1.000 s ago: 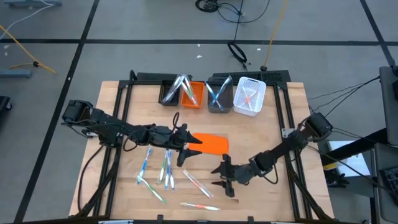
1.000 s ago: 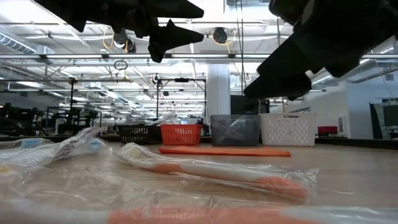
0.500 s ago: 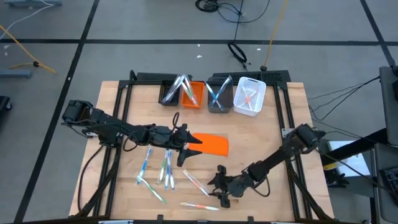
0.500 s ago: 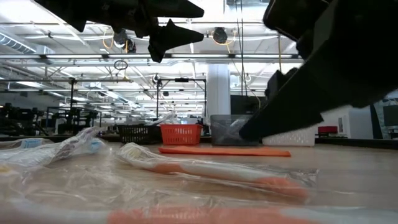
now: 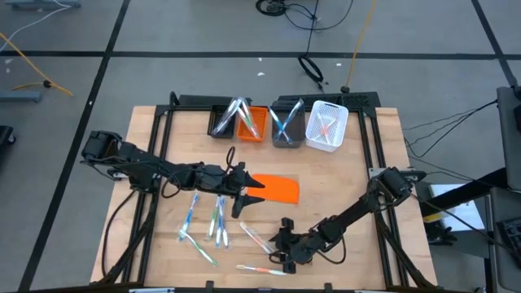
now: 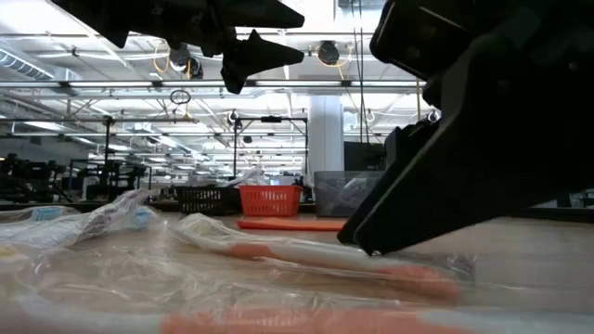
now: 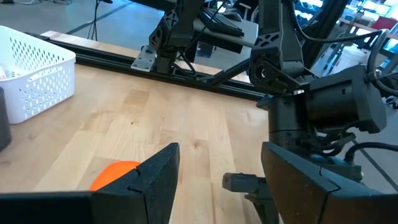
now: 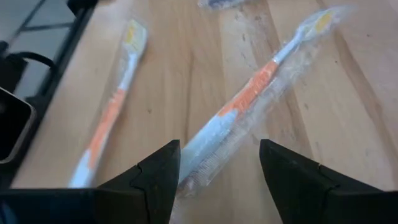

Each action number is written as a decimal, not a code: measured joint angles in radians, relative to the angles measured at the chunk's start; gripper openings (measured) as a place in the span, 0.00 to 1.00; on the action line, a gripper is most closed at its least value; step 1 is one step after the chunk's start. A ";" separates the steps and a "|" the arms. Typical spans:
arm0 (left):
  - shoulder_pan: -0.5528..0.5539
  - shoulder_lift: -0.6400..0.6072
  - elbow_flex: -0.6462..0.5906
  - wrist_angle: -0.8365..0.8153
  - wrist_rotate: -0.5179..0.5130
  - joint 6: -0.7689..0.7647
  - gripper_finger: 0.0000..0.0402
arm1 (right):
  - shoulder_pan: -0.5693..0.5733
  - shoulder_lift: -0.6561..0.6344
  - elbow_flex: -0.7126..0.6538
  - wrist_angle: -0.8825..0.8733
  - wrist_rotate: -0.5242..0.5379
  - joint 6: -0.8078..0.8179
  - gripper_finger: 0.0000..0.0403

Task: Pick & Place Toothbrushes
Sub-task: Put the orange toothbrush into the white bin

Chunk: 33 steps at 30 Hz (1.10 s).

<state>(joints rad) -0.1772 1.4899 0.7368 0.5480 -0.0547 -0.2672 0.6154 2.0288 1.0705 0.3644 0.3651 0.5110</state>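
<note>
A: Where's the right gripper [image 5: 277, 254] sitting?
B: Low over an orange wrapped toothbrush [image 8: 249, 102], fingers spread wide, holding nothing.
A: Left gripper [image 5: 248, 194]?
B: Hovering by the orange sheet [image 5: 277, 188], also open, w/ nothing.

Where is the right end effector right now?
In the high view the right end effector is low near the table's front edge, open over a wrapped orange toothbrush, with another orange toothbrush beside it.

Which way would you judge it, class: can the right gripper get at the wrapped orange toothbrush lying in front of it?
Probably yes. The right gripper is open and hangs just above the wrapped orange toothbrush, which lies between its fingers' line with another orange toothbrush beside it.
</note>
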 joint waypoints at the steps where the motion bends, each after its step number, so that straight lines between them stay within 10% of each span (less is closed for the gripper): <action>1: 0.000 0.000 0.000 0.000 0.000 0.000 0.57 | 0.001 0.000 0.000 -0.004 0.002 0.001 0.53; 24: 0.000 0.000 0.000 -0.002 0.000 0.002 0.57 | -0.004 0.073 0.005 0.116 -0.021 0.004 0.51; 33: 0.000 0.000 0.000 -0.002 0.000 0.002 0.57 | -0.009 0.073 0.005 0.068 -0.018 0.037 0.11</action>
<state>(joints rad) -0.1772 1.4899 0.7368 0.5461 -0.0547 -0.2653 0.6067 2.1014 1.0756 0.4329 0.3475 0.5483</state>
